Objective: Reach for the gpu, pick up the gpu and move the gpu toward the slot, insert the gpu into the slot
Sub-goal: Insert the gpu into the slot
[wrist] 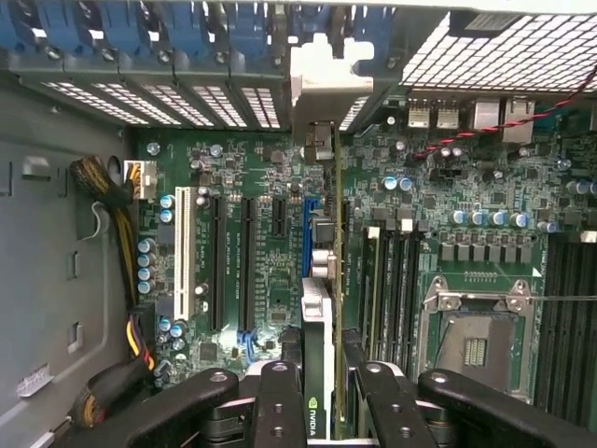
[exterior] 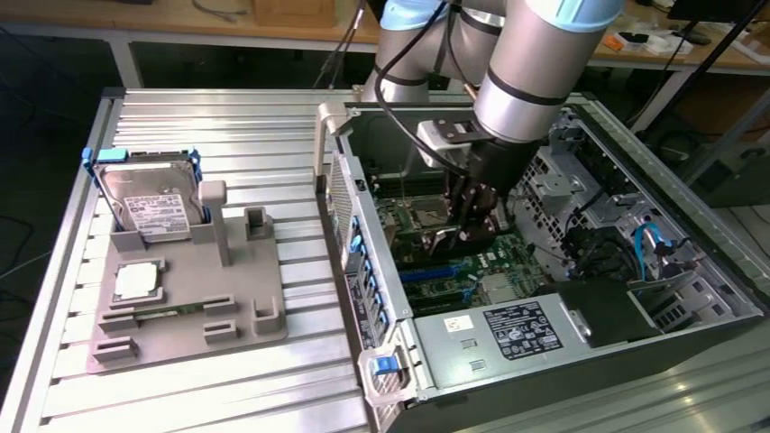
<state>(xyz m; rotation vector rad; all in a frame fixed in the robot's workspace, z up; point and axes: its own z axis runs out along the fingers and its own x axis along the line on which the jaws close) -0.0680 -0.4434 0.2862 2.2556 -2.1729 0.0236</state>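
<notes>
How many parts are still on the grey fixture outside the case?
3. The hard drive stands upright at the far end of the fixture; the processor chip lies flat before it; a thin strip, likely a memory stick, lies nearer still. Others may hide behind its posts.

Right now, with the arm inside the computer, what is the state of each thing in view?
gripper, shut on the graphics card
graphics card, held on edge over the motherboard
blue slot, partly showing beside the card, looks unfilled
processor socket, empty
hard drive, upright in the grey holder
processor chip, flat on the grey holder
computer case, side open
</notes>
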